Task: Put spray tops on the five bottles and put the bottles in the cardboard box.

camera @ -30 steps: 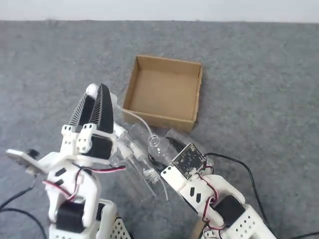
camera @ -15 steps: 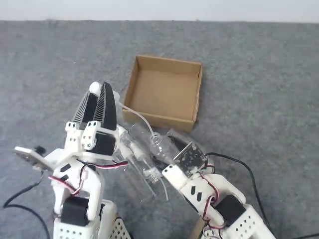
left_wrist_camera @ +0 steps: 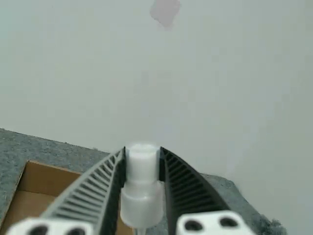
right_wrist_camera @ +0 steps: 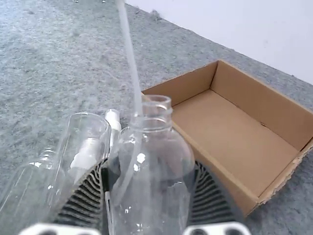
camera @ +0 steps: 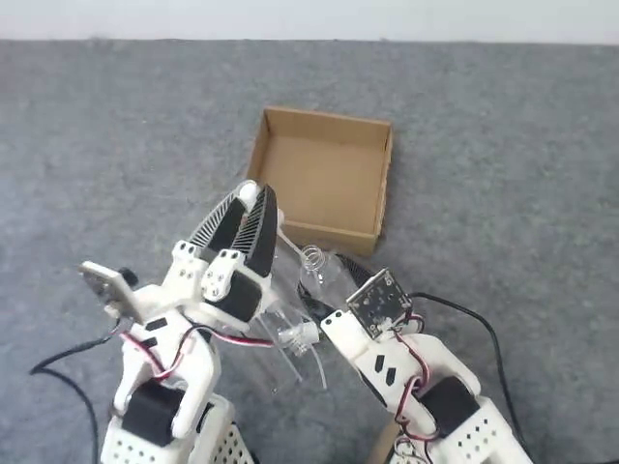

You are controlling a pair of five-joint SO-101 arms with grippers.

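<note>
**Spray top held above bottle mouth, beside the box**

The left gripper (camera: 255, 192) is closed narrowly on a white spray top (left_wrist_camera: 142, 193), its 2 ribbed fingers (left_wrist_camera: 93, 196) pressing the top's neck from either side. In the high view the top's white head (camera: 248, 188) shows between the fingertips, just in front of the box's near corner. A thin clear tube (right_wrist_camera: 129, 58) hangs from the top and slants down to the mouth of the bottle below; whether its end is inside the neck or just behind it I cannot tell.

The right gripper (camera: 329, 290) clasps that clear bottle (right_wrist_camera: 151, 161) around its body, with a dark finger on each side. The bottle stands roughly upright, its threaded open mouth (camera: 311, 257) near the front wall of the box.

The cardboard box (camera: 314, 235) sits open on the grey desk (camera: 503, 145), beyond both grippers. In the right wrist view its near wall (right_wrist_camera: 215, 166) lies just behind the held bottle.

At least 2 more clear bottles (right_wrist_camera: 80, 142) lie on their sides on the desk, just beside the held one, between the 2 arms. White spray parts (camera: 295, 335) show among them.
</note>
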